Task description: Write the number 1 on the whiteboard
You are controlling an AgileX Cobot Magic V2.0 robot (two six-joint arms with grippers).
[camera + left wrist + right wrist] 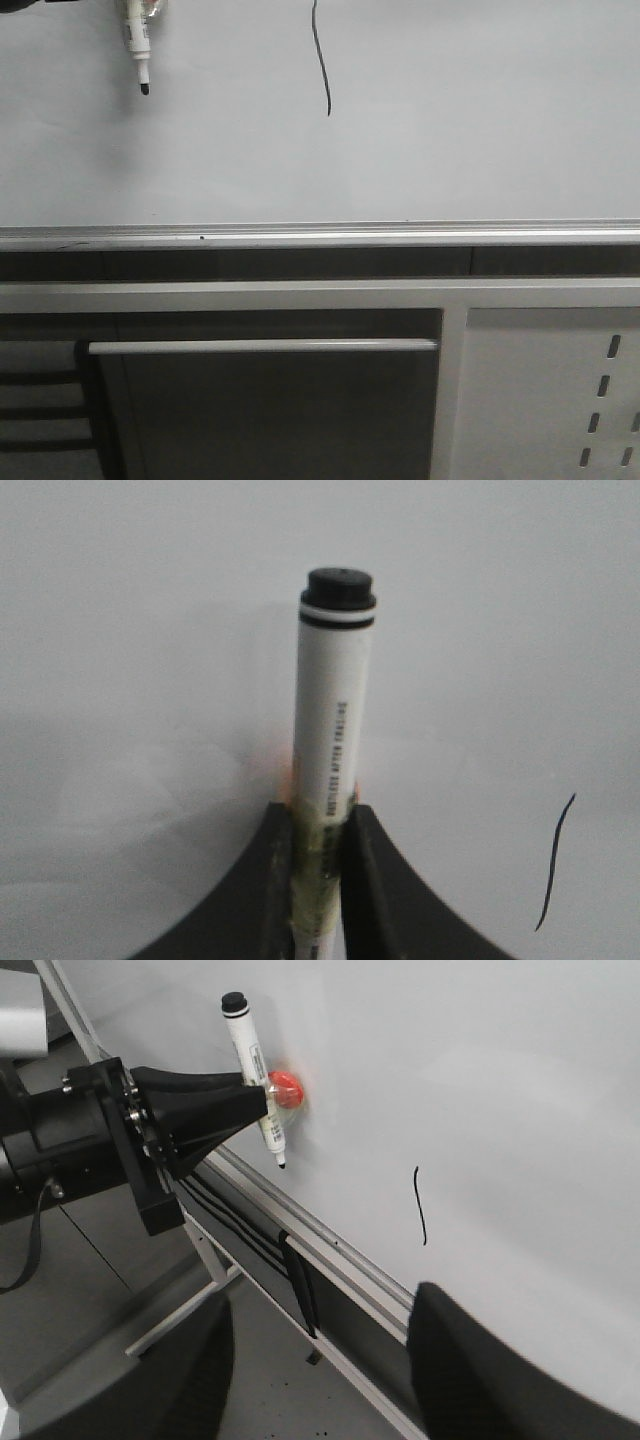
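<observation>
The whiteboard (450, 120) fills the upper front view, with its silver rail (320, 237) along the lower edge. The number 1 (322, 60) is a thin, wavy black stroke on it; it also shows in the left wrist view (555, 865) and the right wrist view (420, 1205). My left gripper (255, 1095) is shut on a white marker (335, 700) at mid-barrel. The marker (137, 40) hangs tip down, left of the stroke and apart from it. My right gripper (320, 1380) is open and empty, back from the board.
A white perforated panel (560, 400) and a dark frame with a grey bar (260, 346) stand below the rail. A red-orange spot (287, 1090) shows at the left fingertips against the board. Floor and stand legs (190, 1300) lie below.
</observation>
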